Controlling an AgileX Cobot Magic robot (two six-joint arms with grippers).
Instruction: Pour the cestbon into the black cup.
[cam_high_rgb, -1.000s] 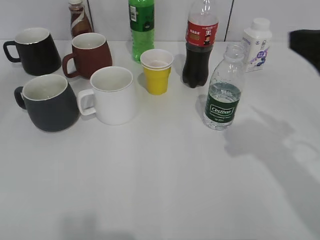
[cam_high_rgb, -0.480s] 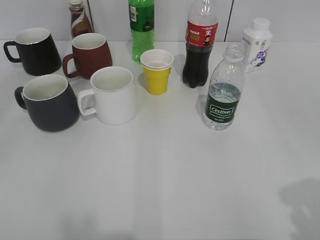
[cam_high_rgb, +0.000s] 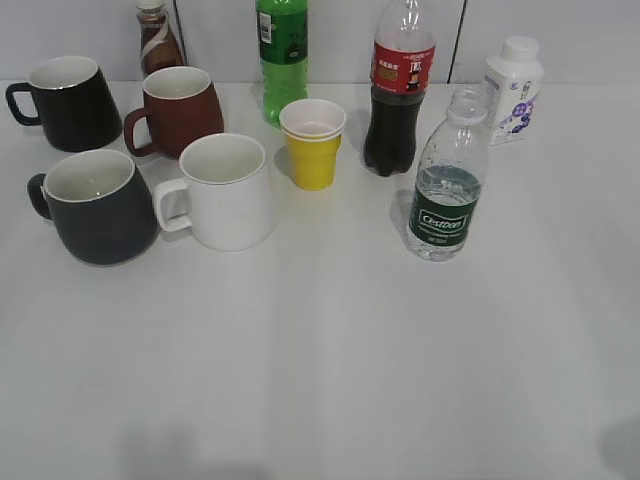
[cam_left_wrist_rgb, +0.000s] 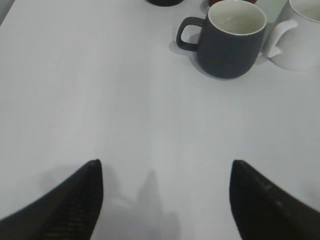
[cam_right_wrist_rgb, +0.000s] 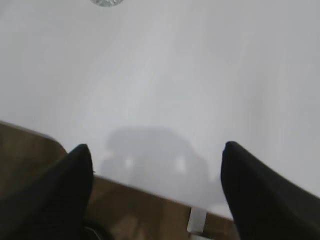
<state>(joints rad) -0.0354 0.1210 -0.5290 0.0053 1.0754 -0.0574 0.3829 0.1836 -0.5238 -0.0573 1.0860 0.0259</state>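
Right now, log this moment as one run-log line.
cestbon: upright, capless, untouched | black cup: empty | left gripper: open | right gripper: open

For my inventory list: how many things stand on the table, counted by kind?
Mugs: 4 (charcoal, white, reddish-brown, glossy black)
Paper cups: 1 (yellow)
Bottles: 5 (C'estbon, cola, green, white, brown)
Total: 10

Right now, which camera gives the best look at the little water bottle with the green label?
The exterior view: the cestbon stands upright there, whole, capless, label readable. The right wrist view catches only its base at the top edge. The left wrist view misses it entirely.
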